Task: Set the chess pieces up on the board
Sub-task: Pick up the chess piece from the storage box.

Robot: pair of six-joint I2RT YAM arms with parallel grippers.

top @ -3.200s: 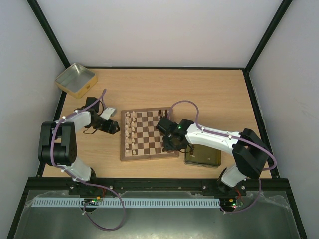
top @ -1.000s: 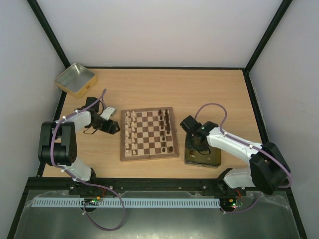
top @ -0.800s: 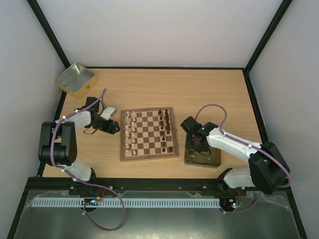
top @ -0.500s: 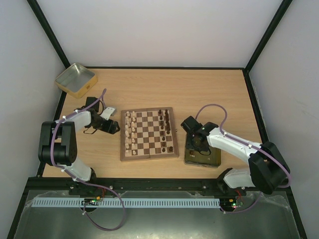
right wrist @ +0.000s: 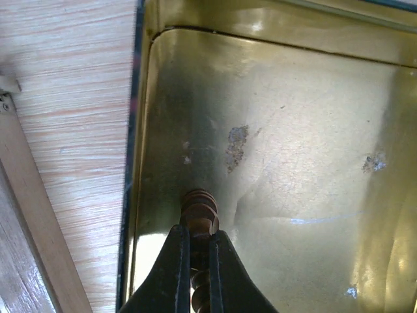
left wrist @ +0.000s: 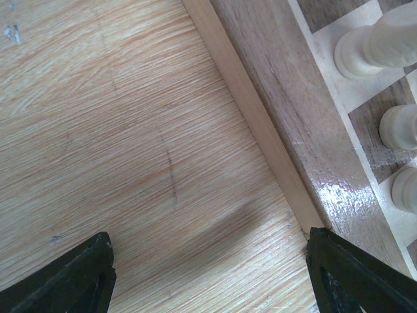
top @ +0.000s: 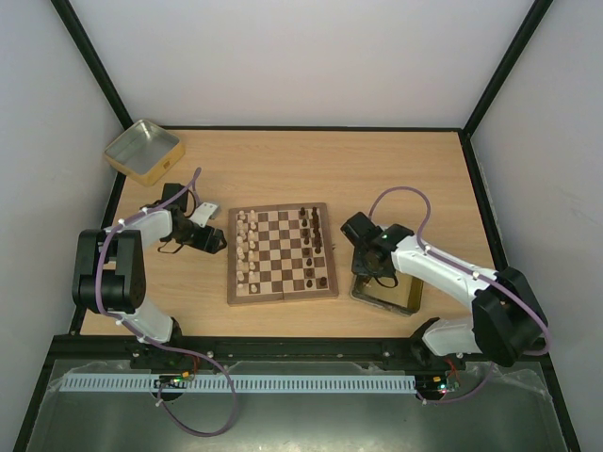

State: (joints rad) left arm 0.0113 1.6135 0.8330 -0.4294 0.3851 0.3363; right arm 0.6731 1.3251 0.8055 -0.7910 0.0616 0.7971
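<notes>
The board [top: 281, 252] lies mid-table, with pale pieces [top: 247, 247] in two columns on its left side and several dark pieces [top: 313, 247] on its right side. My right gripper [top: 369, 270] is inside the gold tin [top: 400, 299] right of the board, shut on a dark brown piece [right wrist: 199, 207] that stands on the tin's floor [right wrist: 293, 143]. My left gripper [top: 215, 240] rests low on the table just left of the board, jaws wide apart and empty. The left wrist view shows the board's rim [left wrist: 260, 124] and three pale pieces [left wrist: 381, 42].
A second gold tin [top: 142, 151] stands at the far left corner of the table. Black frame posts run along the table's sides. The right tin sits close to the board's right rim [right wrist: 32, 215].
My right arm left the board's right side and swung to the tin. The tin has since shifted and turned slightly. The left arm has not moved.
</notes>
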